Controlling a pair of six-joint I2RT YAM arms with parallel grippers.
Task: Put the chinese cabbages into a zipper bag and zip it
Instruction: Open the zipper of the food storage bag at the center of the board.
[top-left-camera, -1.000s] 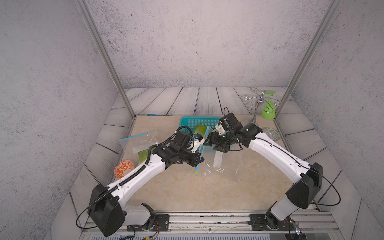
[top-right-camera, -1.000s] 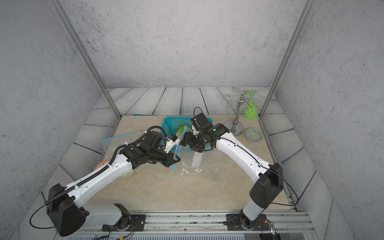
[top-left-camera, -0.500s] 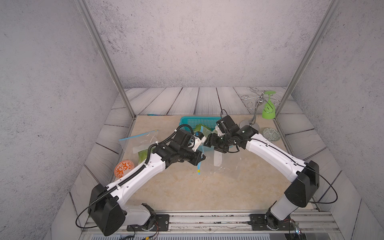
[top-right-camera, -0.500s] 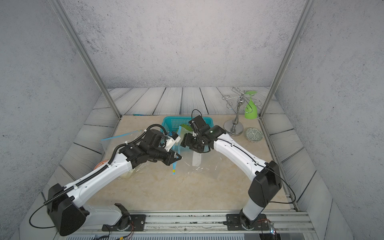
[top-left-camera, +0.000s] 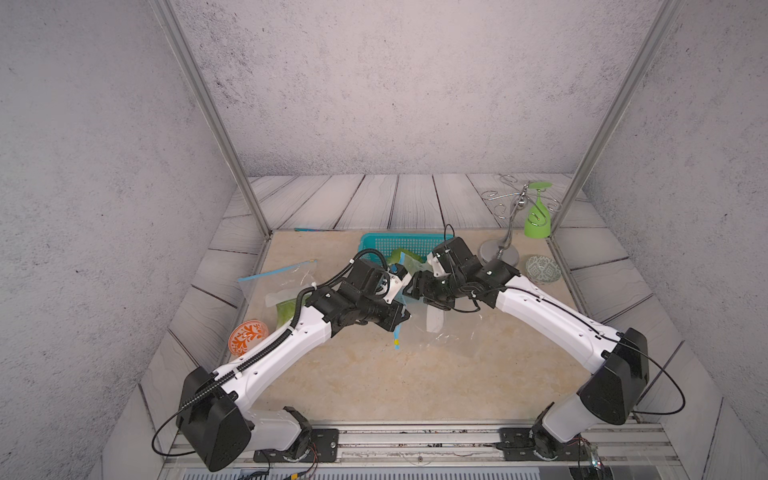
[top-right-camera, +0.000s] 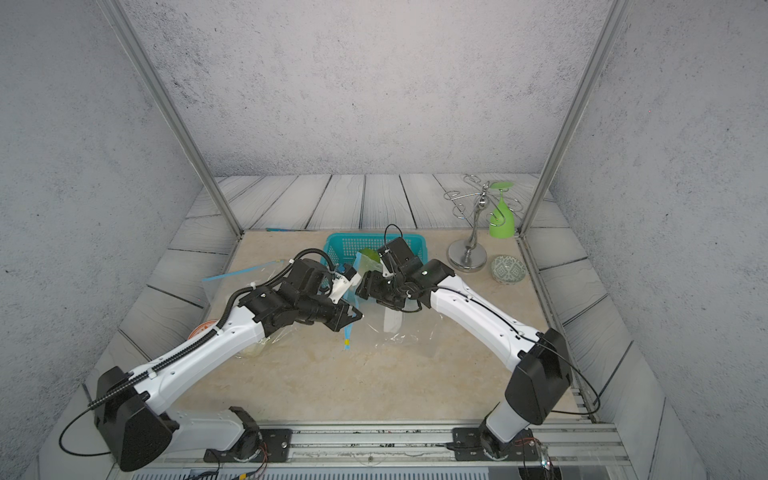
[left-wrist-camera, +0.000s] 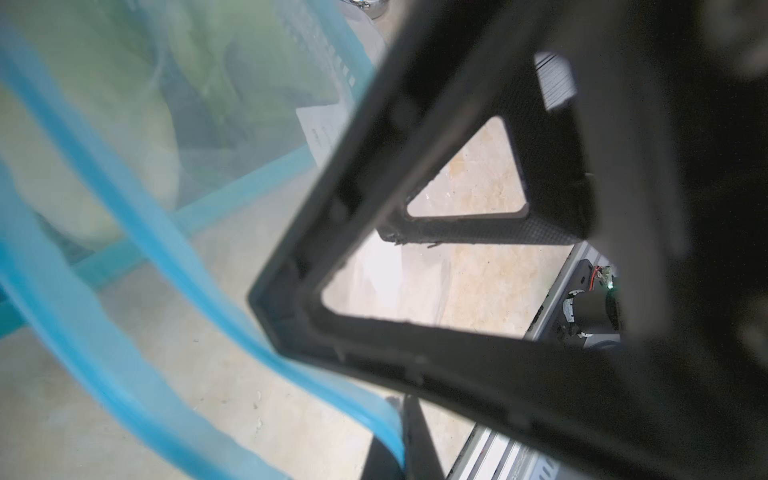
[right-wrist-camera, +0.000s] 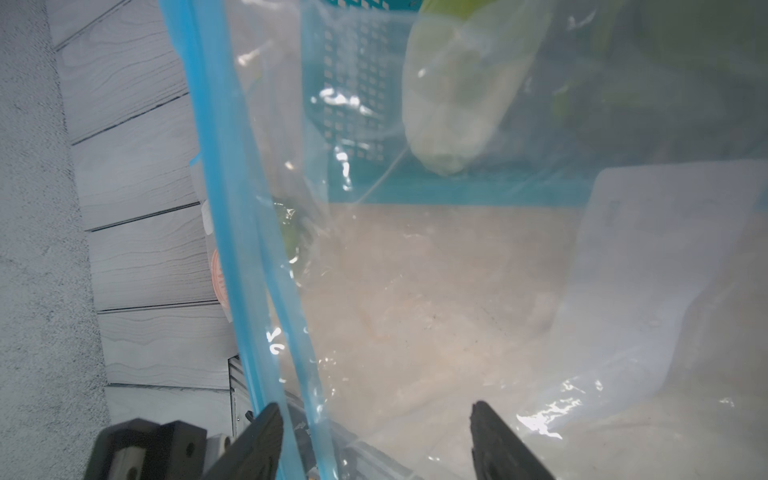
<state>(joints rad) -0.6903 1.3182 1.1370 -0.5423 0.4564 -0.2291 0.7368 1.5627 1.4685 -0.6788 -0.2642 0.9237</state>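
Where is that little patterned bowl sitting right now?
In both top views the patterned bowl sits at the back on the robot's right, just beside the metal stand's round base.

Teal grid-holed basket (top-left-camera: 399, 244); clear, blue-zipped bag (right-wrist-camera: 415, 291); pale green and white cabbage (right-wrist-camera: 453, 95); orange dish (top-left-camera: 247, 337), white flowers; lime goblet (top-left-camera: 537, 220); beige tabletop (top-left-camera: 374, 374).

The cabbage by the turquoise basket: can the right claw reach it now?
Probably not directly: the zipper bag, held by the left claw, hangs between the open right claw and cabbage.
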